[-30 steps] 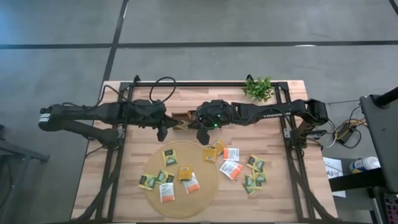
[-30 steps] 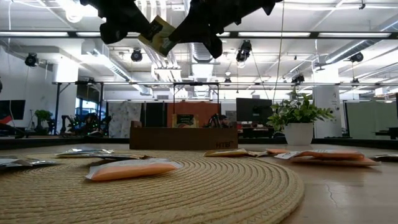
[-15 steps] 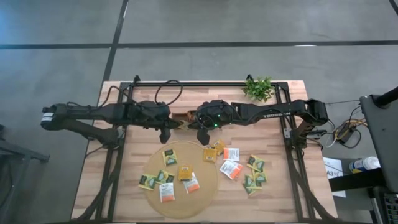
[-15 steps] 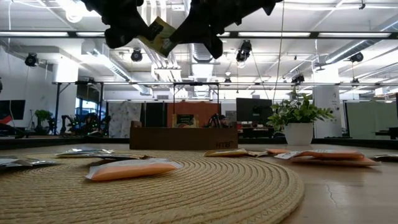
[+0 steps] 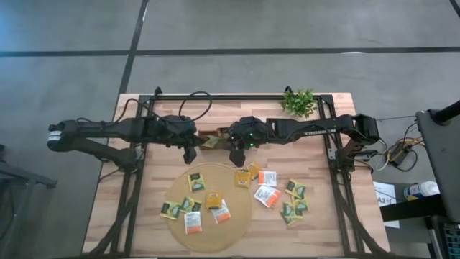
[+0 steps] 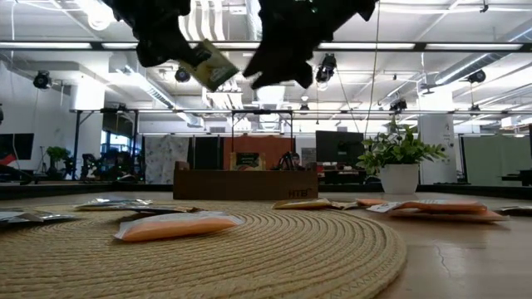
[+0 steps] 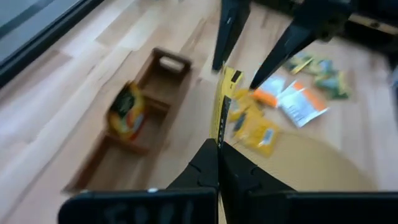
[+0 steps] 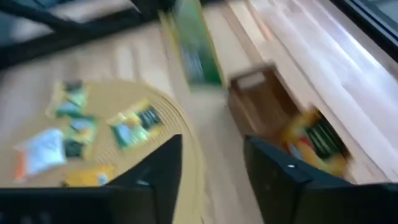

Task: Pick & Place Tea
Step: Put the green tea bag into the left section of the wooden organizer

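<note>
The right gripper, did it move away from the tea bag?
Yes. The right gripper has let go and drawn rightward from the yellow-green tea sachet, judged against the dark brown tray.

The tabletop (image 5: 165, 241) was pale striped wood; the round mat (image 5: 237, 216) tan and woven. Sachets (image 5: 195, 182) were yellow, green, or white with orange; the tray (image 7: 140, 121) dark brown; the plant (image 5: 299, 102) green.

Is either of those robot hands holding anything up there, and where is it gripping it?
Yes. The left hand pinches a green tea sachet by one edge, above the wooden tray. The right hand is open and holds nothing.
</note>
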